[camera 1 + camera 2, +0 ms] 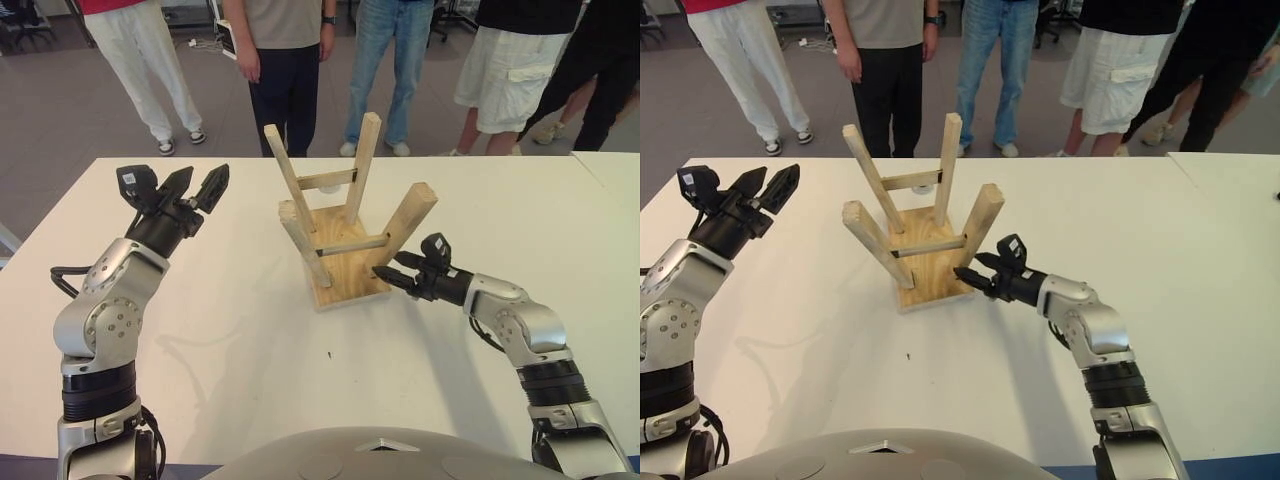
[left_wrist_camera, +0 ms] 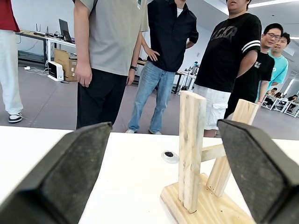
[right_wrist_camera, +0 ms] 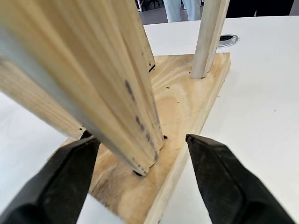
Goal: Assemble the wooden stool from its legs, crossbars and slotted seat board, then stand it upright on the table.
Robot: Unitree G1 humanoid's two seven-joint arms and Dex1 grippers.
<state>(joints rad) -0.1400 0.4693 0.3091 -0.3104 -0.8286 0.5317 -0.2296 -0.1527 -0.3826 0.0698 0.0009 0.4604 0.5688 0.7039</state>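
Wooden stool [image 1: 345,225] is resting legs-up; my right gripper [image 1: 387,264] is gaping around one leg [image 1: 410,222], maybe to flip it; my left gripper [image 1: 205,176] is gaping too.

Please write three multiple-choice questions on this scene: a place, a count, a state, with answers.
1. The seat board lies: A. flat on the table; B. on its edge; C. in the air.
2. How many legs point upward? A. two; B. three; C. four.
3. The right gripper is: A. shut on a leg; B. open around a leg's base; C. shut, empty.
1 A: it rests flat on the tabletop. 2 C: four rise from the board. 3 B: a finger shows on each side of the leg.
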